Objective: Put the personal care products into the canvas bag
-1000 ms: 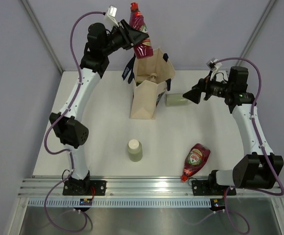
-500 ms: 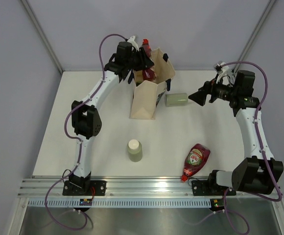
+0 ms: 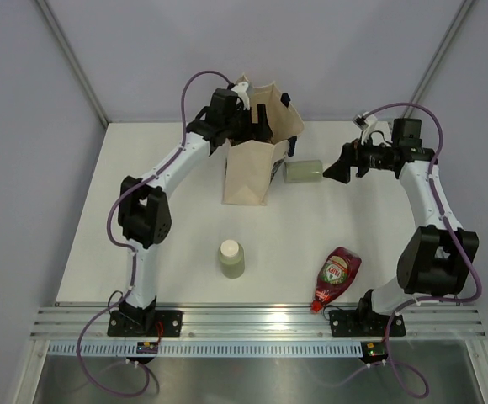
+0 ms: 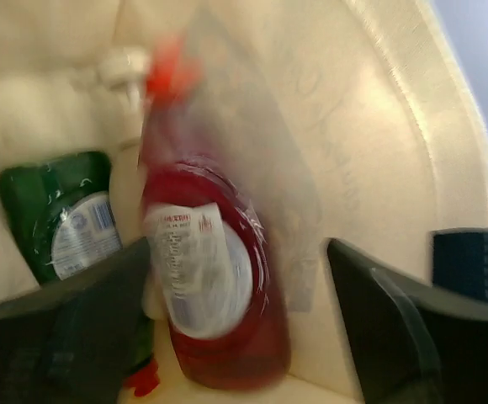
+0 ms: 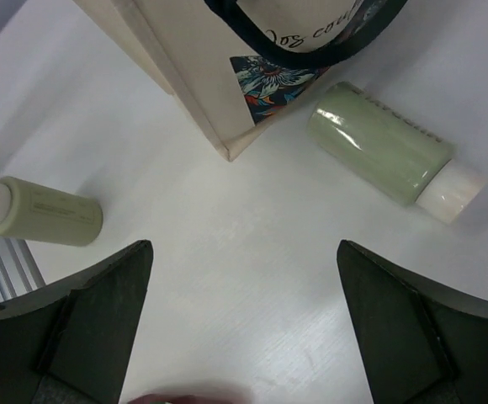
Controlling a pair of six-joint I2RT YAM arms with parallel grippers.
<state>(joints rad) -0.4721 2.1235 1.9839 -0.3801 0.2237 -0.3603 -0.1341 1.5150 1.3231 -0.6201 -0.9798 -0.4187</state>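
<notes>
Left gripper (image 4: 237, 244), spread, is apparently dropping a red bottle (image 4: 214, 295) into the far-edge bag (image 3: 246, 177); right gripper (image 5: 244, 244), also spread, is hovering, with the lying green bottle (image 5: 379, 151) needing grabbing next.

I'm working in a lab test cell: white bench (image 3: 168, 236), plain grey walls (image 3: 25, 126), aluminium rail (image 3: 252, 318) holding both arms

I count: 2 sage cylinders (image 3: 232, 261) (image 3: 305, 171), 2 red bottles (image 3: 336, 273) (image 4: 214, 286), 1 green bottle (image 4: 55, 227), 1 pump bottle (image 4: 122, 66), 1 canvas bag (image 3: 246, 177).
</notes>
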